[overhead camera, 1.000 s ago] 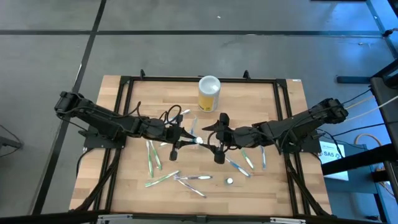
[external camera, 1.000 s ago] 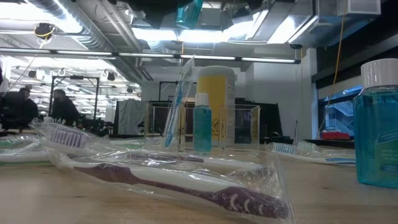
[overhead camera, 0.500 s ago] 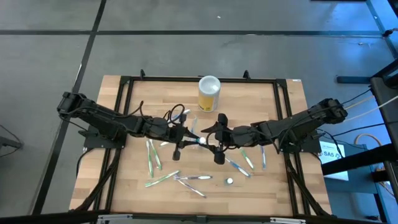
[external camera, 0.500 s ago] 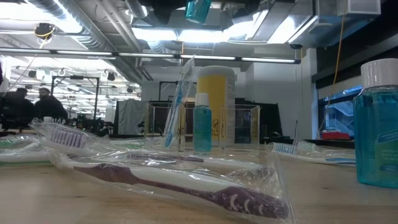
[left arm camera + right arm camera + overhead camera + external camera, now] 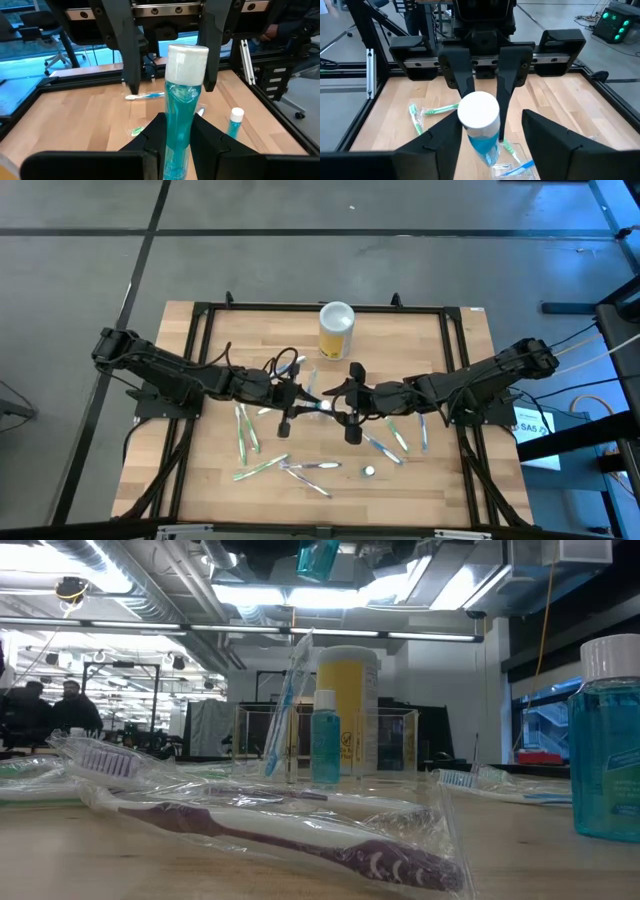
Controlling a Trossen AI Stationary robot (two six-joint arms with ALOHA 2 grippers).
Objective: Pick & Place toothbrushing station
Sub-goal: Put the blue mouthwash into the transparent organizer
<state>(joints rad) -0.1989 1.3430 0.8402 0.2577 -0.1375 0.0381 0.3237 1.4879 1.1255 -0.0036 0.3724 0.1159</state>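
Observation:
A blue mouthwash bottle [image 5: 180, 110] with a white cap [image 5: 478, 112] hangs above the table's middle, and my left gripper [image 5: 303, 401] is shut on it. My right gripper [image 5: 338, 406] faces it, open, with one finger [image 5: 125, 50] on each side of the cap. The toothbrushing station [image 5: 395, 740], a clear box, stands on the wood behind. A wrapped toothbrush [image 5: 285, 705] and a small blue bottle [image 5: 325, 735] stand upright in it. My left gripper pinches the bottle's blue body [image 5: 176, 145] between its two fingers [image 5: 152, 137], well below the cap. The fingers come nearly level from the table's left. The bottle is lifted clear, its cap end pointing up. My right gripper: whether a finger [image 5: 445, 142] touches the cap, I cannot tell.
A yellow canister with a white lid [image 5: 336, 330] stands at the far middle, behind the station. Several wrapped toothbrushes [image 5: 245, 430] lie across the wood, one close to the low camera [image 5: 280, 830]. Another blue bottle [image 5: 605, 745] stands near the front. A black frame [image 5: 200, 360] rims the table.
The held bottle has shifted a little toward my right gripper and stays lifted clear of the table.

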